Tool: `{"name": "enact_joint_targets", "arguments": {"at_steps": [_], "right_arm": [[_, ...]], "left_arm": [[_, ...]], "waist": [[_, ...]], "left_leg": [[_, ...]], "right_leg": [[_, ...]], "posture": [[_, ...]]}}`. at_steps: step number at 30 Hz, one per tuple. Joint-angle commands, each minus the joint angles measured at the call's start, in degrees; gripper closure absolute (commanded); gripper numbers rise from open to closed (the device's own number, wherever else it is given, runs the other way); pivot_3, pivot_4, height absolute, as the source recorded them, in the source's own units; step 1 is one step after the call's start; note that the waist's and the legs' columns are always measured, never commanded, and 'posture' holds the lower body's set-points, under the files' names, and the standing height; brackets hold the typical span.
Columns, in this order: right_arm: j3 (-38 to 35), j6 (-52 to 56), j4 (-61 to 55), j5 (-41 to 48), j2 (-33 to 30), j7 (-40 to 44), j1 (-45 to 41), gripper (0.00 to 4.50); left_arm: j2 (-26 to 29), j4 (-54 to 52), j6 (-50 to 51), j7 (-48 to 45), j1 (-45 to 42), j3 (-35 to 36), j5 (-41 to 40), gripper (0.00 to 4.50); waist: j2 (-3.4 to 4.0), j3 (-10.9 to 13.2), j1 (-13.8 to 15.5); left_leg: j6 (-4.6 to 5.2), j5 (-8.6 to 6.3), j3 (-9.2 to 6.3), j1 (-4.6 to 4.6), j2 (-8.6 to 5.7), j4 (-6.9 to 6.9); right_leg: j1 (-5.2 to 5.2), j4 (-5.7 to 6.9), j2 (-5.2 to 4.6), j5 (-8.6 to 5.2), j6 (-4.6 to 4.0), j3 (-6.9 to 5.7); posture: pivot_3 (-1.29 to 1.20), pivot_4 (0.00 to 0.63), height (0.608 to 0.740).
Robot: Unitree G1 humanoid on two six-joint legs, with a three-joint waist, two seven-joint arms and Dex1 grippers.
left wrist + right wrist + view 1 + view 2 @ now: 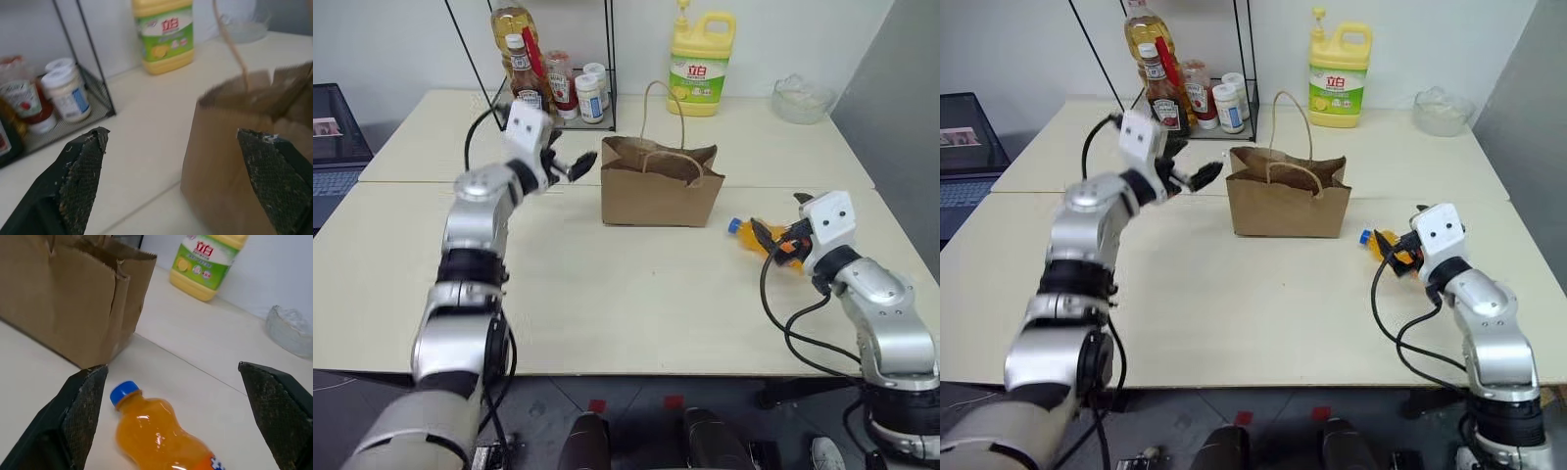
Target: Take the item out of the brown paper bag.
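The brown paper bag (661, 191) stands upright in the middle of the table, mouth open, one thin handle loop sticking up. The item, a small orange soda bottle (156, 435) with a blue cap, lies on its side on the table right of the bag (73, 298), cap toward it. My right gripper (778, 240) is open and level above the bottle (749, 233); its fingers (83, 406) stand wide apart and do not touch it. My left gripper (573, 166) hovers open beside the bag's upper left edge, holding nothing.
A black wire rack (553, 103) with ketchup, an oil bottle and jars stands at the back left. A yellow detergent jug (701, 61) is behind the bag, and a glass bowl (800, 96) sits at the back right. A laptop (333, 147) lies off the left edge.
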Motion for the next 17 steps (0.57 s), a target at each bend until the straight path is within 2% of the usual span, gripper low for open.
{"name": "enact_joint_targets", "arguments": {"at_steps": [1,4,8,14,17], "right_arm": [[-0.13,-0.35,-5.87,-1.17,2.55,-4.36,3.17,0.00],[0.53,1.24,-8.62,-1.36,5.32,-6.89,7.28,0.00],[2.02,4.36,-11.76,-0.21,9.36,-9.11,13.52,0.00],[4.43,5.52,-12.21,0.82,15.33,-11.76,20.01,0.00],[3.67,6.08,-11.29,2.21,17.35,-12.33,21.16,0.00]], "left_arm": [[-0.40,-17.03,7.88,5.74,9.28,2.90,-1.98,0.03],[-2.34,-29.80,11.94,9.76,22.04,2.40,-1.36,0.03],[-7.90,-41.60,16.62,15.13,36.47,1.67,-1.92,0.03],[-16.06,-49.69,17.64,22.63,49.03,-0.27,-0.79,0.03],[-17.04,-50.96,16.40,25.30,52.42,-1.90,2.03,0.03]], "waist": [[0.00,0.00,0.09],[0.01,-0.03,0.38],[0.03,-0.11,1.22],[0.03,-0.19,1.50],[0.04,-0.23,1.44]], "left_leg": [[0.00,0.00,-0.01,-0.01,0.00,0.01],[0.01,0.00,-0.01,0.01,-0.01,0.02],[0.12,-0.07,-0.02,0.09,-0.01,0.04],[0.19,-0.10,-0.01,0.33,-0.01,0.01],[0.19,-0.11,0.04,0.55,-0.01,-0.05]], "right_leg": [[0.00,0.03,0.00,0.00,0.00,0.00],[0.04,0.05,-0.01,0.00,0.00,0.02],[0.11,0.04,-0.01,0.00,0.00,0.03],[0.31,0.06,0.00,0.00,0.00,0.03],[0.46,0.05,0.02,-0.01,0.01,0.11]], "posture": [[0.00,0.150,0.740],[0.00,0.150,0.740],[0.00,0.150,0.740],[0.00,0.150,0.740],[0.00,0.150,0.740]]}}
